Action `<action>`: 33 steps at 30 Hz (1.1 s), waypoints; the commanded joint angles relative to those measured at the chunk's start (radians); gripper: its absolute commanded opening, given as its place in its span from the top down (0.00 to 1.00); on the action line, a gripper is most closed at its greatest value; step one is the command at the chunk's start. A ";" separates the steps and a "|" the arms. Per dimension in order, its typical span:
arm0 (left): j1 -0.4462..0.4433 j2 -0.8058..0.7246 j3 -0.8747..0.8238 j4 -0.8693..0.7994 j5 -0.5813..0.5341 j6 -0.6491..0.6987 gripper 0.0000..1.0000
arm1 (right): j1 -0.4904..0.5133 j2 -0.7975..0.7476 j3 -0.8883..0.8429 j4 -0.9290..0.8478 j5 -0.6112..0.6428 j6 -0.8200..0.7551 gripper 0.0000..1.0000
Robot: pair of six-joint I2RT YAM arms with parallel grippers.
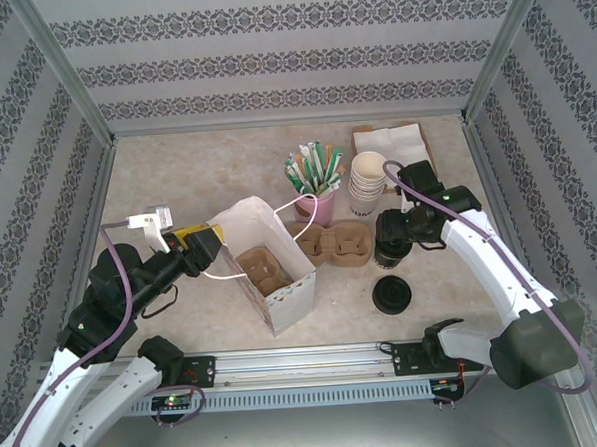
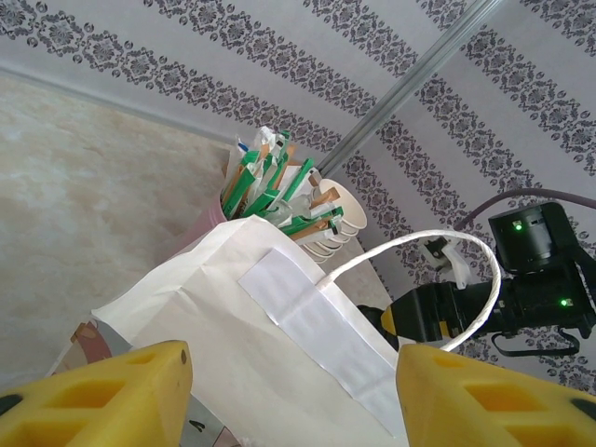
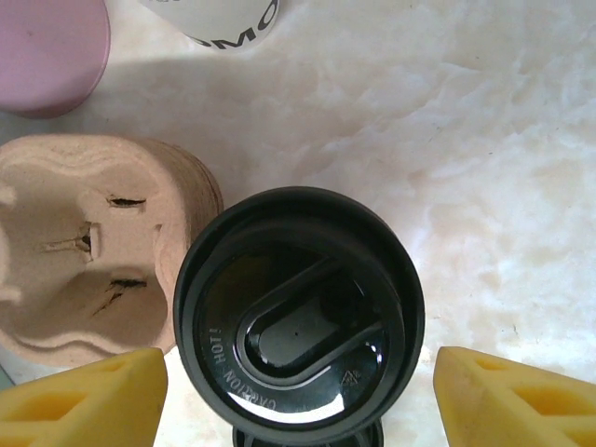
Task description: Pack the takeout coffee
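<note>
On the desk (image 3: 503, 140), I note the takeout coffee (image 3: 298, 317) standing upright directly beneath the right end effector (image 3: 298, 402), fingers (image 3: 84, 400) spread wide astride it.

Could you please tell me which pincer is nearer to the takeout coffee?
Right. The right pincer hangs open directly above the takeout coffee, straddling its lid. The left pincer is further off, with the paper bag standing between it and the cup.

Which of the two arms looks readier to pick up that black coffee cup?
Right. The right hand hangs open directly over the takeout coffee, a finger on either side. The left hand is over by the paper bag.
</note>
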 commanded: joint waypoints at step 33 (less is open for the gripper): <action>-0.012 -0.012 0.044 -0.028 -0.032 0.027 0.30 | 0.061 0.050 -0.030 0.029 0.103 0.058 0.21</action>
